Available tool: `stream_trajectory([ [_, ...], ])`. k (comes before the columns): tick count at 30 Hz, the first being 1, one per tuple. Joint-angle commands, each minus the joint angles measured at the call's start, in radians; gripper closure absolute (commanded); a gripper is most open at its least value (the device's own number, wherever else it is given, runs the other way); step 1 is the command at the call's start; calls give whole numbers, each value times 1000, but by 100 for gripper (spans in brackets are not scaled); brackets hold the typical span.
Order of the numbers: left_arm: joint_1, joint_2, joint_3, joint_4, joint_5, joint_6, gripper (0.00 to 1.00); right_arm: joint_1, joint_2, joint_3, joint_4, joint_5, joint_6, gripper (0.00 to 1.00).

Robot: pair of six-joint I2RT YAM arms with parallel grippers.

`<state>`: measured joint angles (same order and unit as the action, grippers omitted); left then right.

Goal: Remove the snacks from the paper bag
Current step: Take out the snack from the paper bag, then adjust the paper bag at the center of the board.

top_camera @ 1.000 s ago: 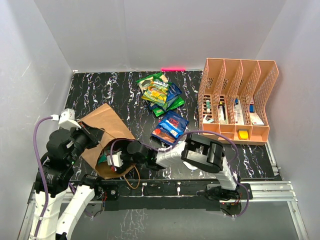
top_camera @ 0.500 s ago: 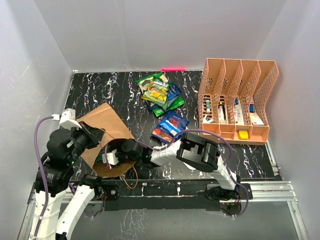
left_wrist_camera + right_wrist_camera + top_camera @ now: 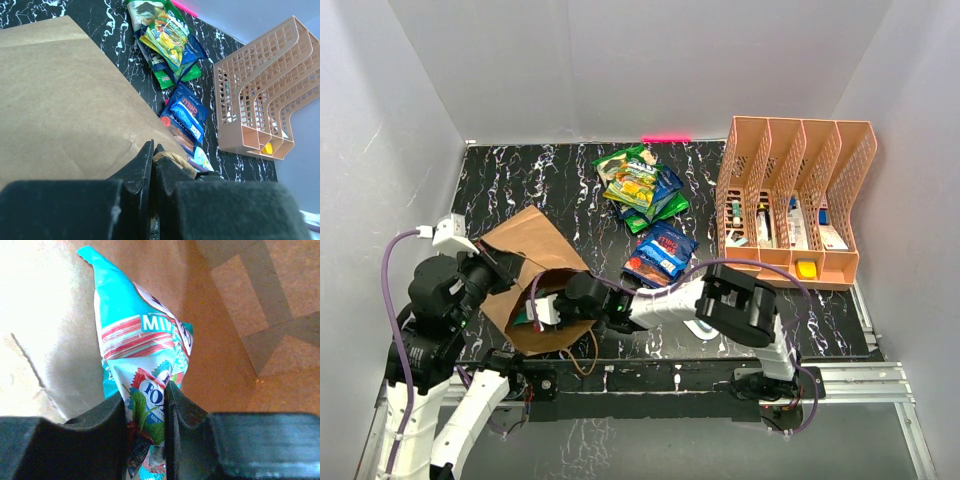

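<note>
snack packet [image 3: 135, 340], teal with red-and-white stripes, is clamped between the two fingers of the right claw [image 3: 145, 402]. its lower end sits in the jaws and its upper end stands up past the fingertips. brown paper surrounds this claw on all sides in the right wrist view, so claw and packet are inside the paper bag [image 3: 535, 255]. in the top view the bag lies on its side on the black marbled table [image 3: 520, 175], mouth toward the arm bases, with the right arm reaching into the mouth from the right. the left claw [image 3: 152, 147] is closed, fingertips almost touching, pinched on a twisted paper handle of the bag. the flat brown side of the bag spreads to the left of and beyond these fingertips. beyond and to the right of the left claw, outside the bag, a blue-and-red packet [image 3: 184, 112] lies flat on the table. farther beyond it sits a pile of green, yellow and blue packets [image 3: 167, 40], overlapping one another. far to the right of both claws stands the peach mesh organizer [image 3: 260, 95], apart from the packets.
</note>
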<state>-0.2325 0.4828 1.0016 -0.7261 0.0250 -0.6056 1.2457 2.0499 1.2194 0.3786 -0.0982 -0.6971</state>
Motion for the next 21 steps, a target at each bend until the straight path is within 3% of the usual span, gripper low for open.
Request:
stream_trajectory([
  [1, -2, 19, 33, 29, -28, 16, 100, 6, -170, -38, 4, -11, 67, 92],
  [21, -1, 50, 22, 108, -36, 26, 100, 6, -580, -215, -182, 61, 141, 92],
])
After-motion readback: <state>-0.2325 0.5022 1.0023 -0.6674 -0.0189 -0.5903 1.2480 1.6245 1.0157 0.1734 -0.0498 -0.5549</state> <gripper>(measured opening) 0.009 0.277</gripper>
